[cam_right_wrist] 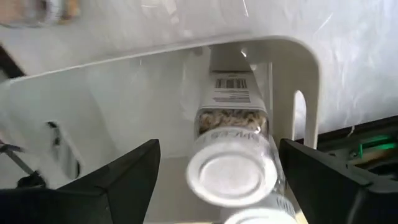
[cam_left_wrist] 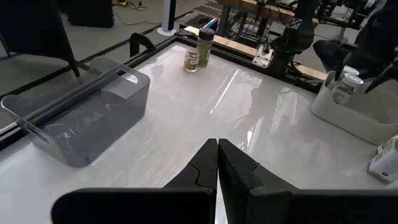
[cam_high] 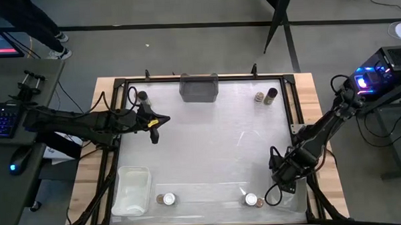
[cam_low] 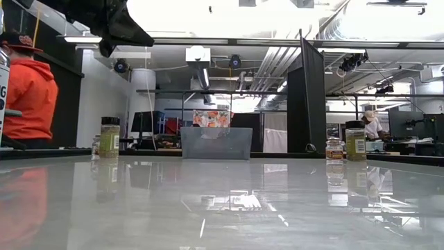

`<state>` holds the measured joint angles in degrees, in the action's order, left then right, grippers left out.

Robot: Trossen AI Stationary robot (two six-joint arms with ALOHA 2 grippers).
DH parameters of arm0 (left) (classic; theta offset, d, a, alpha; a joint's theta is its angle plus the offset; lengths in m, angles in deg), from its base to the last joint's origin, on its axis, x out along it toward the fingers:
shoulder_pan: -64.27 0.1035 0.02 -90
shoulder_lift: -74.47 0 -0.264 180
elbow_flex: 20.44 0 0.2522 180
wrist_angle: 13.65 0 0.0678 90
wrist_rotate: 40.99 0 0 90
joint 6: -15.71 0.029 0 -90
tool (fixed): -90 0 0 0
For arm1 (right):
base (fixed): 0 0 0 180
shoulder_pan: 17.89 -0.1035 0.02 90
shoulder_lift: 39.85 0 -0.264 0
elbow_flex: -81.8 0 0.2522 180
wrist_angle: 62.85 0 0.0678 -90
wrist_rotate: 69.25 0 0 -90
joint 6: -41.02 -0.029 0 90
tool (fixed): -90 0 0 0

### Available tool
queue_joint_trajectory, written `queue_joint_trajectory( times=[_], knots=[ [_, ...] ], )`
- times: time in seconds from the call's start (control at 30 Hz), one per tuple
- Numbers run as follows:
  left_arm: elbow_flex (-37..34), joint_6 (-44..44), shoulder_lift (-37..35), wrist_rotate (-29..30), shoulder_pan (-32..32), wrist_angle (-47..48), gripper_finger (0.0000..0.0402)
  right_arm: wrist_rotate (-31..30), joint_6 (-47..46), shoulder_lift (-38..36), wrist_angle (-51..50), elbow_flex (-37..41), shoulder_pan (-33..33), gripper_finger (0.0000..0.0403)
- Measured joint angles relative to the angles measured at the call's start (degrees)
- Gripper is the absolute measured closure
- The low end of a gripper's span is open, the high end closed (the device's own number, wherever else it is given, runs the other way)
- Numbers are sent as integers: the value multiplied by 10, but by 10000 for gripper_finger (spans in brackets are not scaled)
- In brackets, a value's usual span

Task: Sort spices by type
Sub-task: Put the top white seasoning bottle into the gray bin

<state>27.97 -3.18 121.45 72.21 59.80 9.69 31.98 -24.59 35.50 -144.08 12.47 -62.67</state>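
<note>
Right gripper (cam_right_wrist: 217,174) fingers spread apart around a white-lidded spice jar (cam_right_wrist: 232,163) inside the white bin (cam_right_wrist: 298,68) at near right; left gripper (cam_left_wrist: 217,163) pinched together, hovering mid-left.

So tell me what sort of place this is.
Probably a robotics lab or workshop: a glossy white table with two robot arms, a backlit keyboard at a side desk, and exposed ceiling ducts.

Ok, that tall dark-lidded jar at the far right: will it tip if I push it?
Probably, if pushed high: the tall dark-lidded jar stands upright and narrow. Pushed low, it may slide on the glossy table. Once tipped, its round body would likely roll, perhaps into the short jar beside it.
</note>
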Motion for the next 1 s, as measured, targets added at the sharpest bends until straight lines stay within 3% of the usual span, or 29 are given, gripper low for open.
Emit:
queue_joint_trajectory(
  times=[0.27,0.4,0.53,0.73,0.87,1.0],
  knots=[
    [0,20,0,7,0,0,401,-17,-4,0,-73,-78,0,77],
    [0,30,0,7,0,0,401,-17,-13,0,-51,-100,5,94],
    [0,31,0,7,0,0,401,-9,-17,0,16,-103,5,167],
    [0,31,0,7,0,1,401,3,-43,27,60,-83,-22,375],
    [0,31,0,7,0,2,401,25,-60,52,91,-51,-37,381],
    [0,31,0,7,0,7,401,4,-75,65,98,-30,-41,399]
  ],
)
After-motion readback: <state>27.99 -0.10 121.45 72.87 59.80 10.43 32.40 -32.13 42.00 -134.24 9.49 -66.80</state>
